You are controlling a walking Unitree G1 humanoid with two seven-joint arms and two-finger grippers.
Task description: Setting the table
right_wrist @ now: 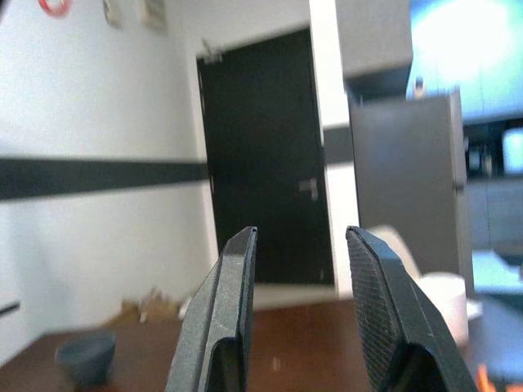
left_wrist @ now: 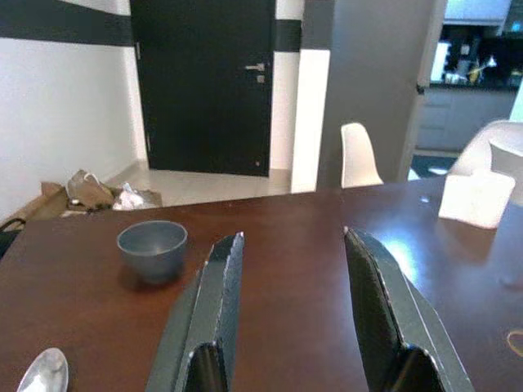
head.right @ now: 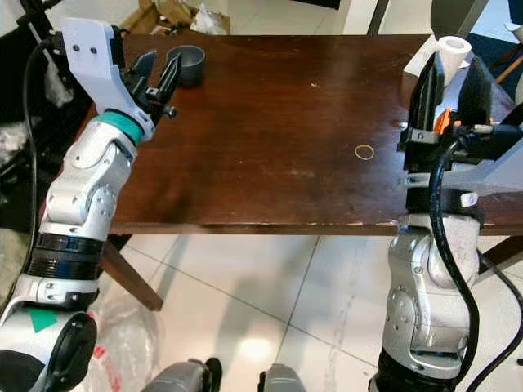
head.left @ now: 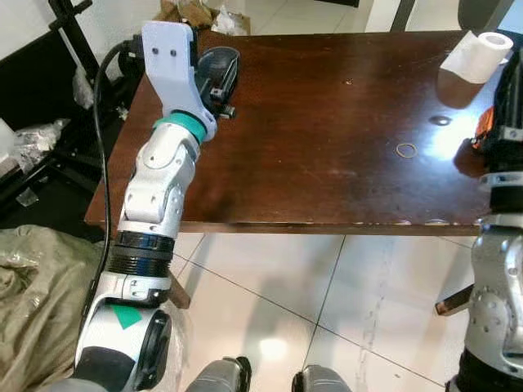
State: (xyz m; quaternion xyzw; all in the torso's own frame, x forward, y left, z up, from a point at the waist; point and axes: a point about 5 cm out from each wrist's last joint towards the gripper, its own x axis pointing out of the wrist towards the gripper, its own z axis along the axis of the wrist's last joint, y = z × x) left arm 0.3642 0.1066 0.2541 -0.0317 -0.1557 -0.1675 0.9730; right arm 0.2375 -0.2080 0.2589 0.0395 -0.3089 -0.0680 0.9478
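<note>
Left pincer (head.right: 155, 73) agape beside small grey-blue round bowl (head.right: 186, 64).

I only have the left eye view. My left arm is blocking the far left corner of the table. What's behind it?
Observer: A small grey bowl stands upright there, just beyond the left gripper, whose fingers are open and not touching it.
Operator: Any cutlery near it?
Observer: Yes, the left wrist view catches a spoon lying on the table, nearer the robot than the bowl.
Operator: And my right gripper?
Observer: The right gripper is raised over the table's right edge, open, holding nothing, with the paper roll beyond it.
</note>
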